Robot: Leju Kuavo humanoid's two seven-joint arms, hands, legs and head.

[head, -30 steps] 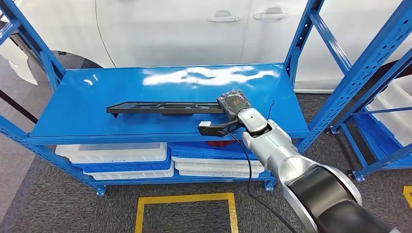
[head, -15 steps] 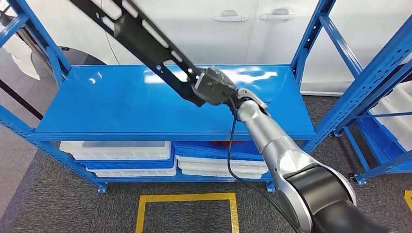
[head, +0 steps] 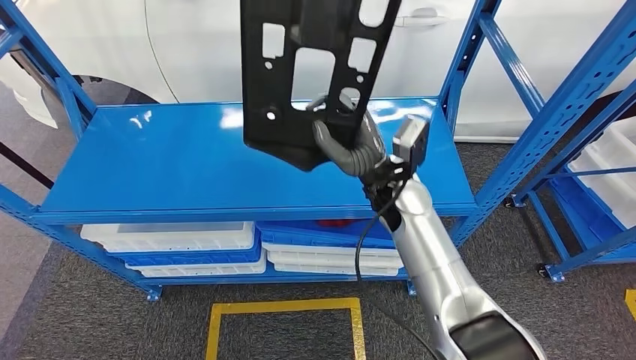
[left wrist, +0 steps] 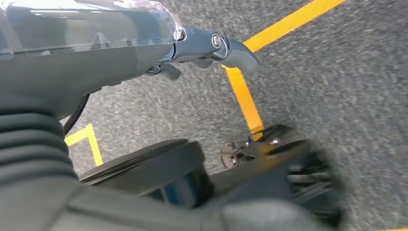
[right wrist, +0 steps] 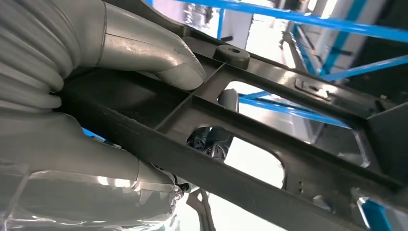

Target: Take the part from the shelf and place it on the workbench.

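Head view: 1 black part [head: 311, 75], a long perforated bracket, is held by the right hand [head: 346, 142] at centre frame, above the blue shelf [head: 187, 161]. The part is clear of the shelf surface and stands nearly upright; its long axis runs from the hand up past the top edge of the frame, so most of its length lies above the fingers and only its lower end is gripped. In the right wrist view the grey thumb [right wrist: 149, 53] is pressed on 1 face of the part [right wrist: 269, 125] while dark fingers [right wrist: 211, 139] are seen through a cut-out on the other face, so the fingers are closed around the bracket.

The left hand [left wrist: 211, 45] is shown in the left wrist view above grey carpet [left wrist: 337, 86] with yellow floor tape [left wrist: 245, 96]; nothing is held, and its fingers appear open and extended, though this cannot be told with certainty. The right hand alone carries the part.

Count: 1 part, 2 hands, 1 shelf unit at centre, 1 white car [head: 225, 45] behind it. No workbench is seen, so its direction from the part cannot be judged.
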